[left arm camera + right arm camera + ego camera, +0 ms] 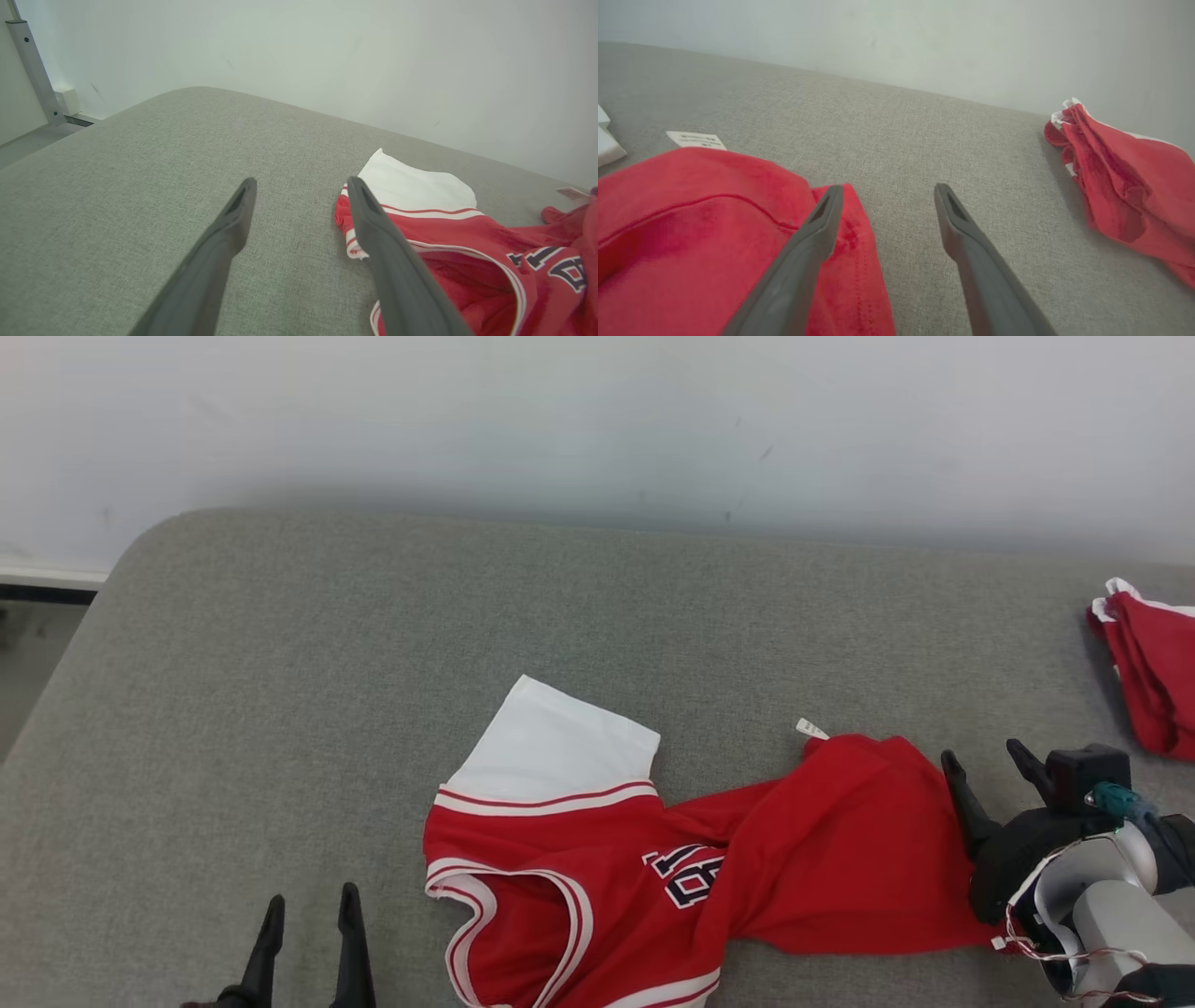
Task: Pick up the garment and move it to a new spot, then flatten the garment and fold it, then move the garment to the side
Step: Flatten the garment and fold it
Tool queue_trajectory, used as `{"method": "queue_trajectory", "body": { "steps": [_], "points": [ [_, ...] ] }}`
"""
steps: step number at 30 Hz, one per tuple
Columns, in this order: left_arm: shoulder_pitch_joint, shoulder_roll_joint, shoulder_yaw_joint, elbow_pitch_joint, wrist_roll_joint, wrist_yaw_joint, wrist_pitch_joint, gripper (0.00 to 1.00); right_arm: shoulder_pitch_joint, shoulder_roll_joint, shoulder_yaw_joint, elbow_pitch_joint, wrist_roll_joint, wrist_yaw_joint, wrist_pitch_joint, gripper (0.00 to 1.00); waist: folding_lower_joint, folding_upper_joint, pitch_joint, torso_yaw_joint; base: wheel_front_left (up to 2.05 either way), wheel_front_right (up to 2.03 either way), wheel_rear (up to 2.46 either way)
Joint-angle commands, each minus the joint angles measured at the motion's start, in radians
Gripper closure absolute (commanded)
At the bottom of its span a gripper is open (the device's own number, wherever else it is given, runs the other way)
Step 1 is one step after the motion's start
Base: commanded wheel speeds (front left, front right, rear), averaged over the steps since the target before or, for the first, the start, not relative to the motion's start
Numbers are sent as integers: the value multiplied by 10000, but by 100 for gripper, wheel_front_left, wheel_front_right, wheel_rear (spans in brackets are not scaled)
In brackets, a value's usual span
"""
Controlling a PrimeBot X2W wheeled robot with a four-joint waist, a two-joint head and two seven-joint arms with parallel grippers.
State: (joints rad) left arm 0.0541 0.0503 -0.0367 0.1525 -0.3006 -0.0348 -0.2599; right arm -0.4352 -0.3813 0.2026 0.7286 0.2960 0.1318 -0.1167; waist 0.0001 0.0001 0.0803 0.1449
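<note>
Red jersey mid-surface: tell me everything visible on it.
The red jersey is a sports top in smooth, knit-looking fabric, with white-and-red striped trim, dark white-edged numerals and a white panel lying flat at its far-left end. It lies crumpled and twisted, not flat, on the grey fabric surface, with a small white label poking out. The open right gripper stands at its right edge; contact is unclear.

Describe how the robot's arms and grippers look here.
Both the left gripper and right gripper have two long, tapering dark fingers, matte grey up close, each with a slot near the tip. The right gripper's base is black, joined to a pale silver-grey forearm. Thin red and white wires loop along it, and a teal connector sits on a black block.
</note>
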Motion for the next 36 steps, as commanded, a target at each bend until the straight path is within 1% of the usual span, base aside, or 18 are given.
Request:
{"method": "queue_trajectory", "body": {
  "steps": [1, 7, 14, 15, 16, 17, 18, 23, 27, 33, 36],
  "points": [
    [-147, 5, -24, 15, -31, -16, -53, 0, -274, -81, 149, 229, 101, -27, 101, 0, -1, -1, 280, 309, 0, 0, 0],
    [-315, 1, 26, 104, -21, -62, -53, 0, -654, -172, 770, 1074, 628, -27, 445, 0, -1, -1, 369, 448, 0, 0, 0],
    [-370, -1, 187, 107, -147, -53, -53, 0, -784, -340, 1718, 1429, 1436, -27, 921, 0, -1, -1, 456, 315, 0, 0, 0],
    [-390, -2, 186, 119, -166, -58, -53, 0, -813, -376, 1828, 1440, 1522, -27, 937, 28, -1, -1, 461, 295, 0, 0, 0],
    [-407, -1, 193, 128, -176, -61, -53, 0, -855, -393, 1924, 1452, 1608, -27, 923, 65, -1, -1, 465, 276, 0, 0, 0],
    [-412, 2, 199, 129, -193, -62, -53, 0, -905, -413, 2049, 1446, 1668, -27, 886, 84, -1, -1, 469, 262, 0, 0, 0],
    [-400, 1, 199, 125, -201, -62, -53, 0, -972, -436, 2149, 1419, 1724, -27, 799, 100, -1, -1, 472, 250, 0, 0, 0],
    [-489, -1, 149, 155, -238, -47, -53, 0, -1229, -579, 2549, 1439, 1919, -27, 488, 100, -1, -1, 450, 249, 0, 0, 0],
    [-478, 1, 156, 193, -307, -23, -53, 0, -1577, -671, 2687, 1495, 1951, -27, -19, 100, -1, -1, 415, 259, 0, 0, 0],
    [-332, 1, 300, 237, -343, 42, -53, 0, -2239, -715, 2584, 1540, 1769, -27, -1026, 100, -1, -1, 304, 33, 0, 0, 0],
    [-259, -1, 416, 226, -356, 10, -53, 0, -2444, -706, 2426, 1270, 1557, -27, -1414, 100, -1, -1, 162, -232, 0, 0, 0]
  ]
}}
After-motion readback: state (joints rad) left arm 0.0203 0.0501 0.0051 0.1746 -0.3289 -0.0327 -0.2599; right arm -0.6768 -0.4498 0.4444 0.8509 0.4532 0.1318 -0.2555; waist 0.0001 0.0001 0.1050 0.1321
